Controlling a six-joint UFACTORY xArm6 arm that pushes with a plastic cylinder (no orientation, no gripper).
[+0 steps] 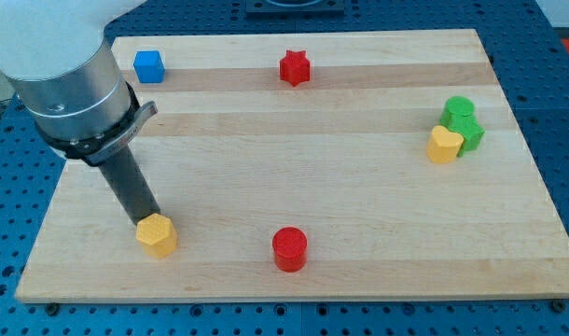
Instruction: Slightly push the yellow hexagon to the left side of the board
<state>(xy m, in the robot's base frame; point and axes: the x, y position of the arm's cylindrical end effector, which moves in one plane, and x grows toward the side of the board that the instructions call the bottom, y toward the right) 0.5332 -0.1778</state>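
The yellow hexagon [157, 234] lies near the bottom left of the wooden board [294, 168]. My dark rod comes down from the upper left, and my tip [146, 221] sits at the hexagon's upper left edge, touching or nearly touching it. The arm's grey body fills the view's top left corner.
A red cylinder [289, 249] stands to the right of the hexagon. A blue cube [148, 66] and a red star [295, 68] lie near the top edge. At the right, a yellow heart-shaped block [442, 145] touches two green blocks [462, 121].
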